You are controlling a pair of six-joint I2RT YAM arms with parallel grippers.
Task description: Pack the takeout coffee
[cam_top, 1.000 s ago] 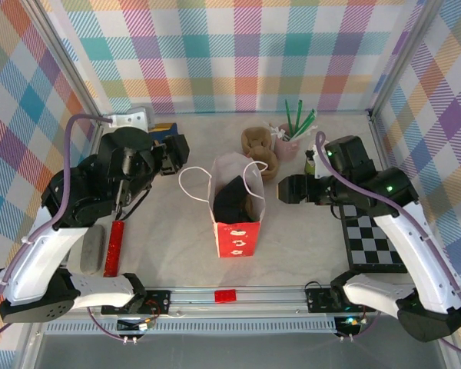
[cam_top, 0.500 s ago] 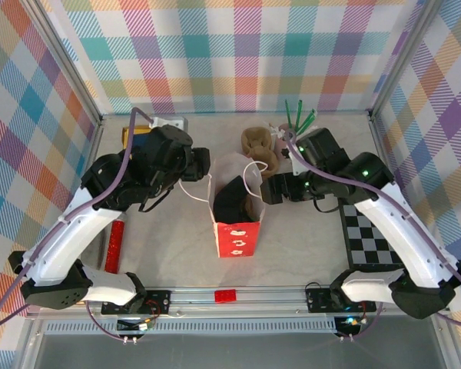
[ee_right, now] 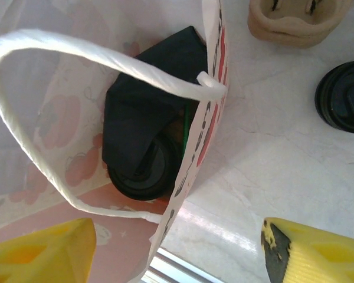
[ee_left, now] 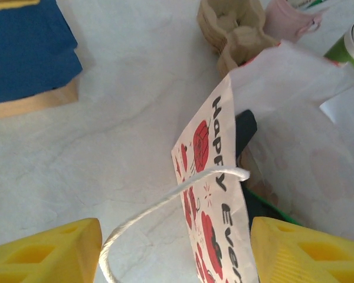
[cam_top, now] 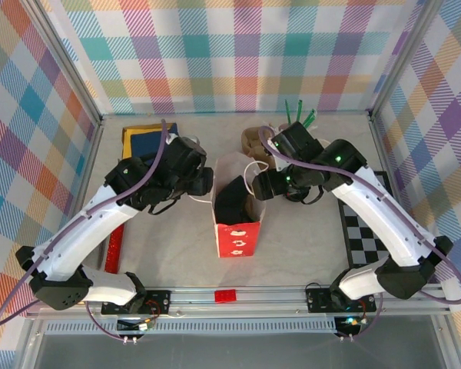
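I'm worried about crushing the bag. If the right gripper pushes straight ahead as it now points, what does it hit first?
Most likely the paper bag: its printed wall and white string handle lie straight ahead of the open right gripper, though depth is unclear.

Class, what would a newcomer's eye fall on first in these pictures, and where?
The white bag with red print, standing open in the middle of the table. A black-lidded cup sits inside it. The left pincer and right pincer gape at its string handles, one on each side.
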